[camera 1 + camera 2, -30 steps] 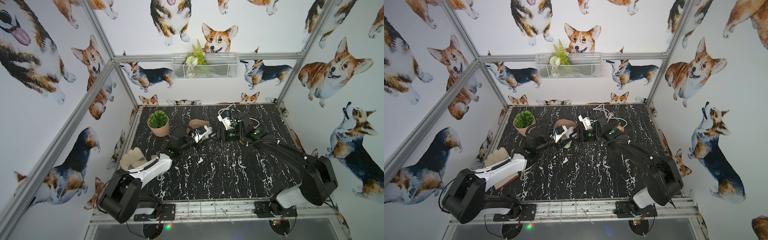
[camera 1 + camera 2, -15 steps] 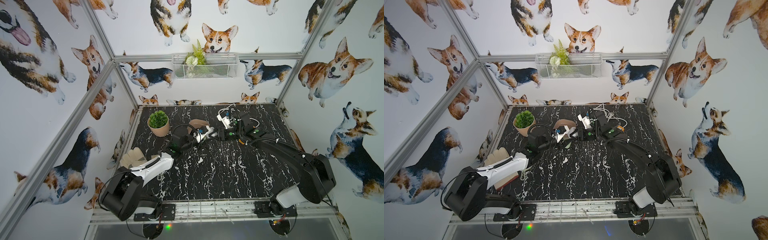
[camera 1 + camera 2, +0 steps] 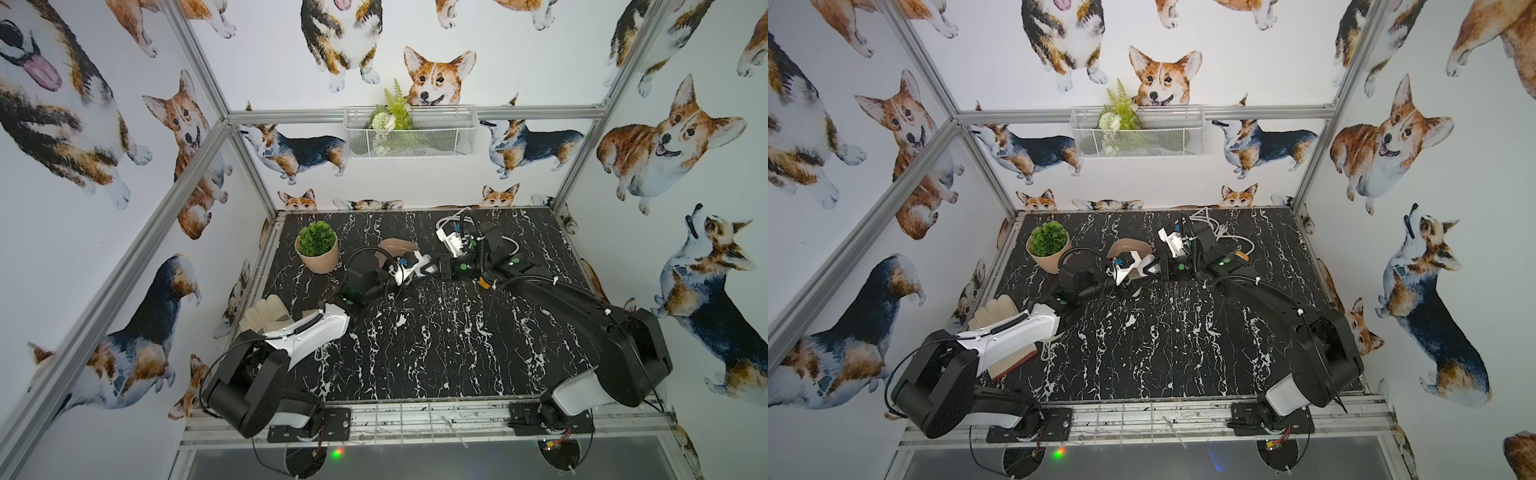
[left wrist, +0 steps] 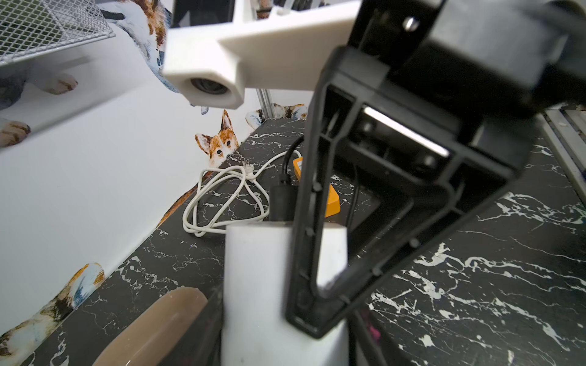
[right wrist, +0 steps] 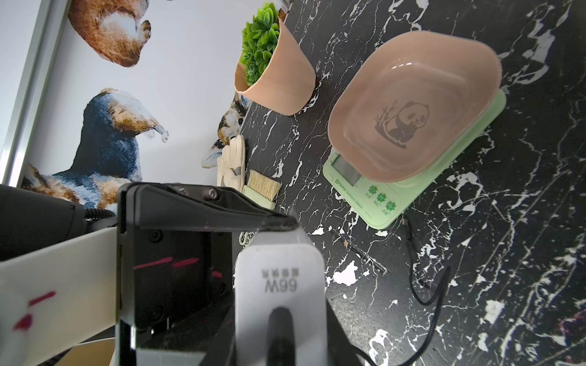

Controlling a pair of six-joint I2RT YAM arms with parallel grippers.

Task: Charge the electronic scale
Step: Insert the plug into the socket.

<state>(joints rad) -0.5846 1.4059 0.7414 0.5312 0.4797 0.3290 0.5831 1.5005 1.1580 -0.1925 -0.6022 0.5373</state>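
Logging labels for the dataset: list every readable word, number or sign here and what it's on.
"66W": on the white adapter, upside down in the right wrist view.
Small characters beside it: too blurred to read.
Print and button labels on the electronic scale: too small to read.
Panda drawing on its tray: no words.

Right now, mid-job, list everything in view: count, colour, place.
electronic scale: one, pale green, pinkish tray, far centre
potted plant: one, green, left of scale
white adapter: one, white, between the grippers
black cable: one, black, plugged into adapter
white cable: one, white, near back wall
power strip: one, orange, beside white cable
glove: one, cream, by left wall
brush: one, pale, beside glove
wire basket: one, white, back wall
left gripper: one, black-white, at adapter
right gripper: one, black, gripping adapter
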